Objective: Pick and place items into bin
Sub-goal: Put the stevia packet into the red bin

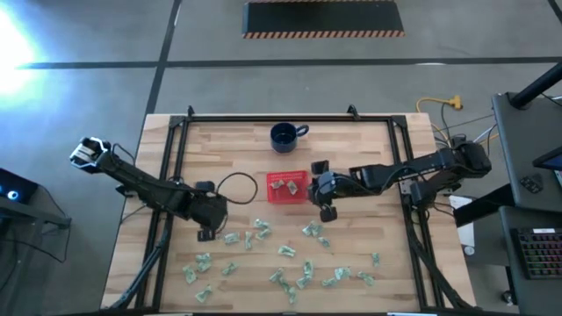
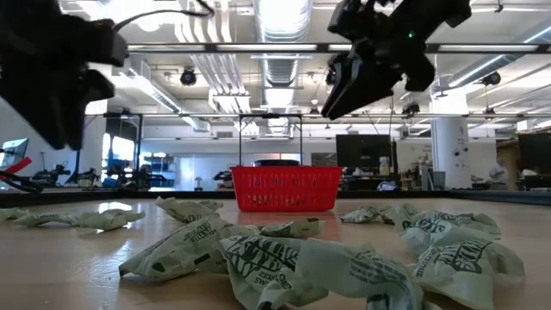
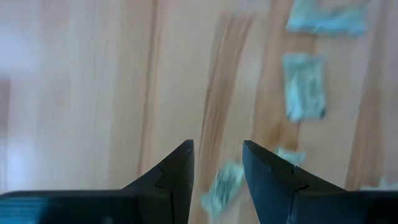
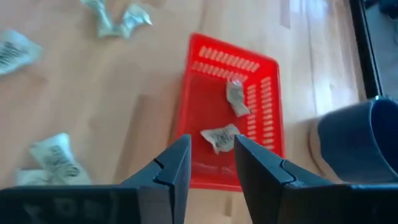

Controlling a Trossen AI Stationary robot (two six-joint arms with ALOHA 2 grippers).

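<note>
The red bin stands mid-table with two pale green items lying in it. My right gripper hovers open over the bin's right edge and holds nothing. Several more items lie scattered over the near half of the table. My left gripper hangs open left of the bin, pointing down over the wood. One item shows on the table below the gap between its fingers, untouched. In the low view the bin stands behind the nearest items.
A dark blue mug stands just beyond the bin, toward the far edge, and shows beside it in the right wrist view. A black cable loop lies left of the bin. Black frame rails run along the table's sides.
</note>
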